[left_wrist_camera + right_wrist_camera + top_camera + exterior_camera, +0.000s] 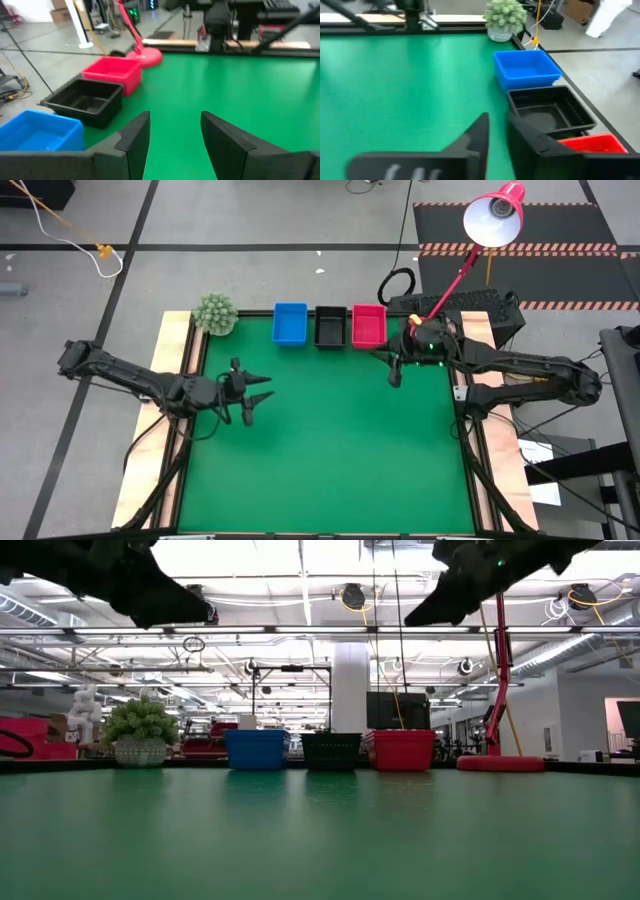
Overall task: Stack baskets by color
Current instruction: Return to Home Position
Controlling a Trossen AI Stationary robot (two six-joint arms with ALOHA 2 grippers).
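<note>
The blue plastic mesh basket (290, 323), black basket (330, 326) and red basket (368, 324) line the green table's (330, 450) far edge, nearer the narrowly parted right gripper (497, 118) than the part-open left gripper (175, 118).

At the green table's (330, 450) eleven o'clock corner sits a small spiky plant (214, 313); a red desk lamp (494, 220) stands at one o'clock, shade leaning outward

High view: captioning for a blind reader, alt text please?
A blue basket, black basket and red basket line the green table's far edge; the left hand hovers part open and empty, the right hand nearly closed, apart from them.
</note>
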